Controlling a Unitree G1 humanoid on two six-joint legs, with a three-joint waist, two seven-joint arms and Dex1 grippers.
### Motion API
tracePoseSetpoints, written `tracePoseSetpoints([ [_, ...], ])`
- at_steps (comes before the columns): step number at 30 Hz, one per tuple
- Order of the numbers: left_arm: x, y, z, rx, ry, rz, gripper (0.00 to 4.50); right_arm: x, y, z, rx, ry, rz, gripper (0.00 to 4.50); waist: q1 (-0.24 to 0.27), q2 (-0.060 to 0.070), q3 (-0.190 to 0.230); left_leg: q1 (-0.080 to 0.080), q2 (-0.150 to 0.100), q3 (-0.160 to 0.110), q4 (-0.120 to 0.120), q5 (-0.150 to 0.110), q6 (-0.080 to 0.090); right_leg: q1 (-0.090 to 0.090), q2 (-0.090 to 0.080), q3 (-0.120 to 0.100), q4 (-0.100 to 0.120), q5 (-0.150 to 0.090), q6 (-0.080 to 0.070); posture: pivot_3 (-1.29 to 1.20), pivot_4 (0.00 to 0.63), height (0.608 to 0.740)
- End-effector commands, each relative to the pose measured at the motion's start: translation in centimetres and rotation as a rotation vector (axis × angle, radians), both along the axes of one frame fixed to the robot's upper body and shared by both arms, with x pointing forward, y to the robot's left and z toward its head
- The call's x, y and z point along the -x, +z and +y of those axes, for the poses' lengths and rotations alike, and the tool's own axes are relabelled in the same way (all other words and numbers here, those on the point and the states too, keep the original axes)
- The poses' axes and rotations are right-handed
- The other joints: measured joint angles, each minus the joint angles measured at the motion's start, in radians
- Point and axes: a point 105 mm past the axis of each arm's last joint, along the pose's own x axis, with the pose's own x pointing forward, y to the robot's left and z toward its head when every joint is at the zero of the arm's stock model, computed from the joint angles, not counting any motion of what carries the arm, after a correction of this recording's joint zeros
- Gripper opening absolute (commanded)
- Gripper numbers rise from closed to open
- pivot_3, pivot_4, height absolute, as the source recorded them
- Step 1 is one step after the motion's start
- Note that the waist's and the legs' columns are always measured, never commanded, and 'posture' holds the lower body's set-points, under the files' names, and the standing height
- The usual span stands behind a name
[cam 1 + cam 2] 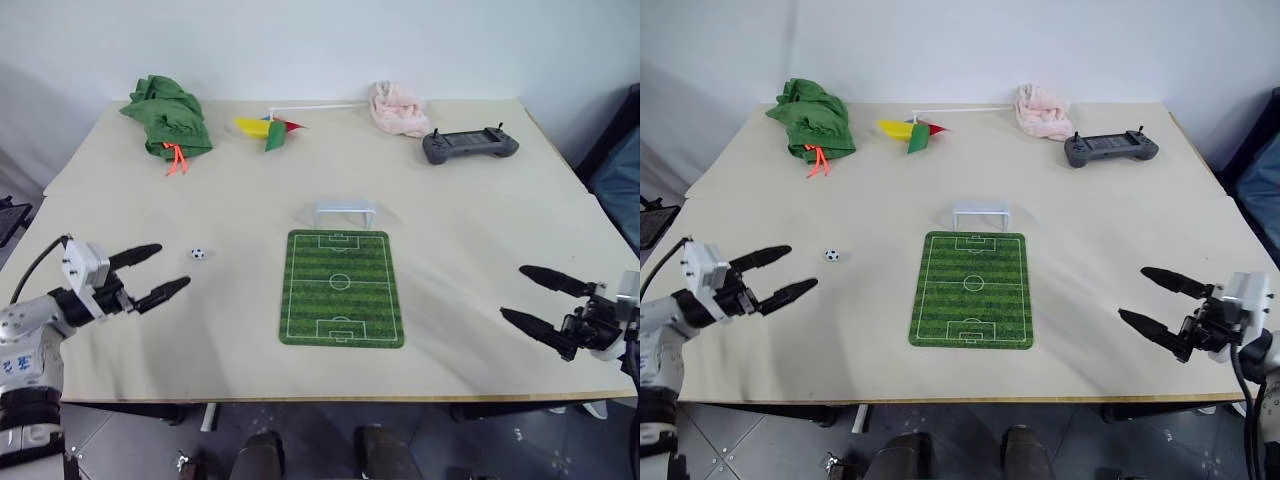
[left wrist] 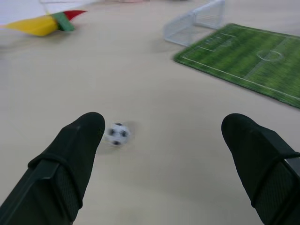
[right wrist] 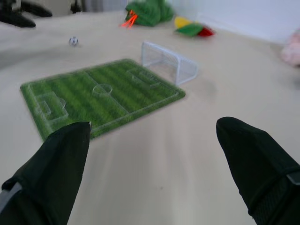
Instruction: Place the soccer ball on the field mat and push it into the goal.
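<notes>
While the soccer ball (image 1: 198,253) lies left of the field mat (image 1: 341,288), my spread left gripper (image 1: 160,275) must next close on it; my right gripper (image 1: 541,300) is spread too.

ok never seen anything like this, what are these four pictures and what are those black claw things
The black claws are the two-fingered grippers of a humanoid robot. The two wide pictures come from a camera pair on its head, looking down over a table. There the left gripper shows on the left and the right gripper on the right. The other two pictures come from cameras on its wrists, looking out between each gripper's fingers.

Both grippers are open and hold nothing.

On the table lie a green field mat with a small white goal at its far end, and a tiny soccer ball on the bare table, left of the mat, near the left gripper. Farther back are a green cloth, a coloured pinwheel, a pink cloth and a grey controller.
</notes>
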Motion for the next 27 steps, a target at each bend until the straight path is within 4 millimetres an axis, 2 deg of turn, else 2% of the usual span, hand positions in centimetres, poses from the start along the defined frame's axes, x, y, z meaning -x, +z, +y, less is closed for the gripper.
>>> tracePoseSetpoints([
  [1,-1.1,1.6,1.6,0.032,0.101,-0.038,4.49,0.2,2.6,-0.1,-0.076,-0.030,-0.101,4.50,0.000,0.000,0.000,0.000,0.000,0.000,0.000,0.000,0.000,0.000,0.000,0.000,0.000,0.000,0.001,0.00,0.150,0.740],
  [5,-1.9,1.0,0.9,0.018,0.079,-0.014,4.49,0.9,1.9,0.3,-0.051,-0.009,-0.058,4.50,0.001,0.000,0.000,0.000,0.000,0.001,0.000,-0.001,0.000,0.000,0.000,0.000,0.000,0.001,0.002,0.00,0.150,0.740],
  [7,-3.2,0.5,0.7,0.024,0.114,0.012,4.49,0.9,1.7,0.2,-0.046,-0.023,-0.053,4.50,0.000,0.000,0.000,0.000,0.000,0.001,0.000,-0.001,-0.001,-0.001,0.001,0.000,0.000,0.001,0.002,0.00,0.150,0.740],
  [17,-6.1,-3.2,-2.2,-0.098,0.066,0.149,4.49,1.7,1.1,-0.3,-0.026,-0.041,-0.021,4.50,0.022,-0.001,0.000,0.000,0.002,0.002,0.001,-0.002,-0.001,-0.001,0.004,0.002,-0.001,0.001,0.002,0.00,0.150,0.740],
  [26,-6.9,-4.4,-2.9,-0.128,0.069,0.223,4.49,2.7,1.1,-1.0,-0.003,-0.082,-0.007,4.50,0.024,-0.001,0.000,-0.001,0.003,0.002,0.001,-0.003,-0.003,-0.001,0.006,0.003,-0.001,0.001,0.002,0.00,0.150,0.740],
  [27,-6.9,-4.4,-3.0,-0.125,0.061,0.226,4.09,2.9,1.1,-1.1,0.000,-0.086,-0.005,4.50,0.025,-0.001,0.000,-0.001,0.003,0.002,0.001,-0.003,-0.003,-0.001,0.006,0.003,-0.001,0.001,0.002,0.00,0.150,0.740],
])
